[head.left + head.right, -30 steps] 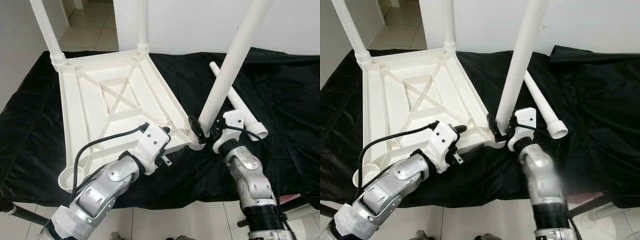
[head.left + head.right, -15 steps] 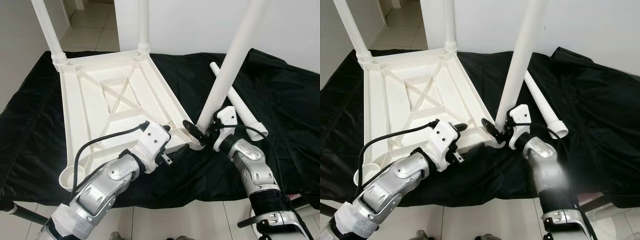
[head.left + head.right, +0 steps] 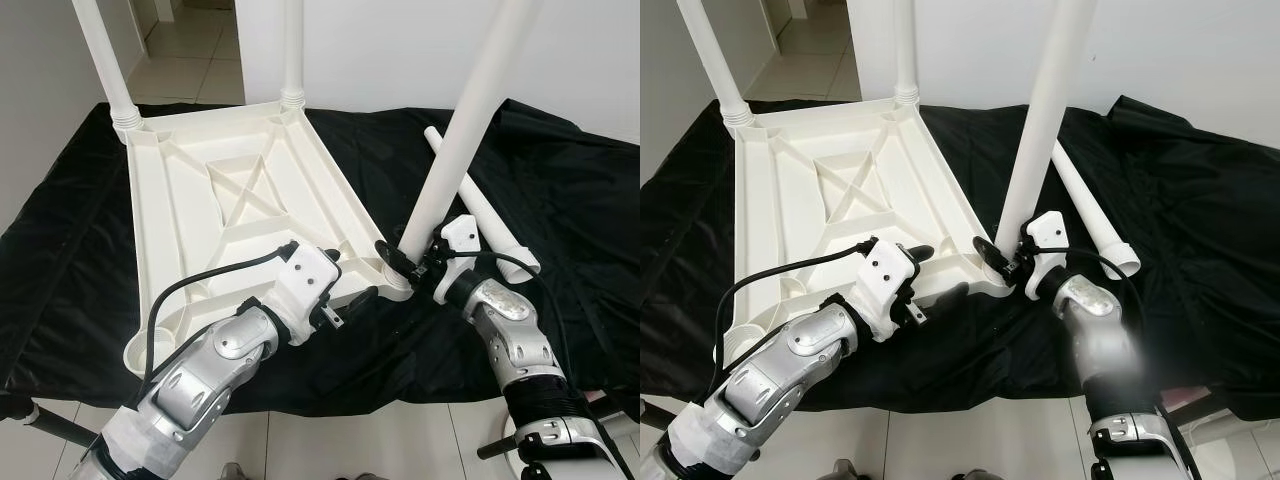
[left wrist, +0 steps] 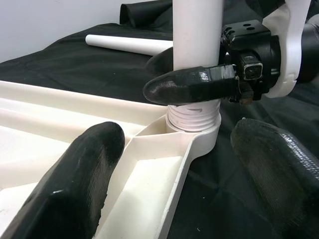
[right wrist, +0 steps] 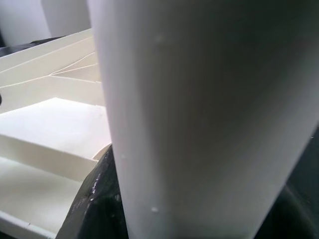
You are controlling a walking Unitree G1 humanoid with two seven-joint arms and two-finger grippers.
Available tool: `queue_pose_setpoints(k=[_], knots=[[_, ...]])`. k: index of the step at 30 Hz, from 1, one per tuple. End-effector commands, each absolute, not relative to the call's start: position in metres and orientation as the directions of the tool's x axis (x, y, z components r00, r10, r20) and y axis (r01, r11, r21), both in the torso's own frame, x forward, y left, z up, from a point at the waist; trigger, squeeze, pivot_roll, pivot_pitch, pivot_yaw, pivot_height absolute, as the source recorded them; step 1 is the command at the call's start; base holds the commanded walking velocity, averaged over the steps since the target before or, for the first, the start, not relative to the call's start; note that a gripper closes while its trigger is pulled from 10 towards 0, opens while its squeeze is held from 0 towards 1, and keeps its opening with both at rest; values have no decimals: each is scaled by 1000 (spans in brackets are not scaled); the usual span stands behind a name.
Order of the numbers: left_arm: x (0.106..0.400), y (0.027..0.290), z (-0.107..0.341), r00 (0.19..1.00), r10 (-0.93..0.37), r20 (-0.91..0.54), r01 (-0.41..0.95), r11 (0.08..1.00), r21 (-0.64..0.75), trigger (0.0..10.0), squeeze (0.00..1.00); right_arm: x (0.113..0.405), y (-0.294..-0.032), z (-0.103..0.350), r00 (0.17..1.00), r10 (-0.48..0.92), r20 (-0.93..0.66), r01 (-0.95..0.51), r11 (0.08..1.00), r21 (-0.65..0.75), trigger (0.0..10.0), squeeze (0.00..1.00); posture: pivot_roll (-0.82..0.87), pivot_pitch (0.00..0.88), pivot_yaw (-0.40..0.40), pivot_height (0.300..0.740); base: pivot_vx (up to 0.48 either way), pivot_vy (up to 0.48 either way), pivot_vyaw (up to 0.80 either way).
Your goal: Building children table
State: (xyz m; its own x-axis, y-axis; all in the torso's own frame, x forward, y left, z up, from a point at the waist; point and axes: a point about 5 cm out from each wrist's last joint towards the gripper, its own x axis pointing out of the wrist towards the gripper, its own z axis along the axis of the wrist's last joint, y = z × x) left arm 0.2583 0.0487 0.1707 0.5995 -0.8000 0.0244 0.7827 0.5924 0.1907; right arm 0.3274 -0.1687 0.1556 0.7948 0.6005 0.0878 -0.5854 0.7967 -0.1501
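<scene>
The upturned white table (image 3: 240,210) lies on the black-draped worktop (image 3: 560,190) as before. The right end effector (image 3: 408,265), which has drawn nearer, clenches the tilted leg (image 3: 455,150) at its corner socket; the left end effector (image 3: 355,285), spread, straddles the rim. A spare leg (image 3: 480,205) lies beside, tiled floor (image 3: 190,60) beyond.

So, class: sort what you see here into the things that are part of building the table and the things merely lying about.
Part of the job:
- upturned tabletop
- leg seated at the near corner socket
- two far legs
- loose leg on the cloth
- right gripper at that leg's base
- left gripper at the tabletop's near edge

Lying about:
- black cloth
- tiled floor
</scene>
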Motion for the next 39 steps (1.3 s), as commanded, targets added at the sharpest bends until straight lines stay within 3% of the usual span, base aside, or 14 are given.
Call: queue_pose_setpoints(k=[1,11,18,22,29,36,37,38,39], knots=[[253,45,171,470,-883,-1,864,460,205,10000,0,326,-169,145,830,557,36,-547,825,-143,10000,0,-59,70,-13,740,0,0,0],[251,44,171,472,-882,1,864,463,195,10000,0,323,-151,141,912,410,25,-408,911,-58,10000,0,-54,75,-24,740,0,0,0],[249,46,170,482,-876,-2,860,473,194,10000,0,317,-137,142,995,96,20,-97,994,58,10000,0,-39,75,-38,740,0,0,0],[248,45,169,482,-876,-2,859,473,194,10000,0,313,-127,143,1000,-20,16,18,996,91,10000,0,-33,75,-42,740,0,0,0],[247,45,170,486,-874,0,858,476,194,10000,0,306,-114,149,999,-42,27,38,990,132,10000,0,-29,74,-41,740,0,0,0],[245,45,168,476,-879,-7,863,466,193,10000,0,306,-122,151,997,-71,29,67,991,114,10000,0,-32,72,-39,740,0,0,0],[245,45,169,476,-879,-7,863,466,194,10000,0,306,-122,153,997,-59,46,54,992,114,10000,800,-30,73,-40,740,0,0,0],[245,45,169,476,-879,-7,863,466,195,10000,0,306,-122,155,997,-51,58,44,992,115,10000,800,-30,73,-40,740,0,0,0],[245,46,169,476,-879,-7,863,466,194,10000,0,305,-123,157,996,-56,64,48,992,118,10000,1000,-32,73,-39,740,0,0,0]])
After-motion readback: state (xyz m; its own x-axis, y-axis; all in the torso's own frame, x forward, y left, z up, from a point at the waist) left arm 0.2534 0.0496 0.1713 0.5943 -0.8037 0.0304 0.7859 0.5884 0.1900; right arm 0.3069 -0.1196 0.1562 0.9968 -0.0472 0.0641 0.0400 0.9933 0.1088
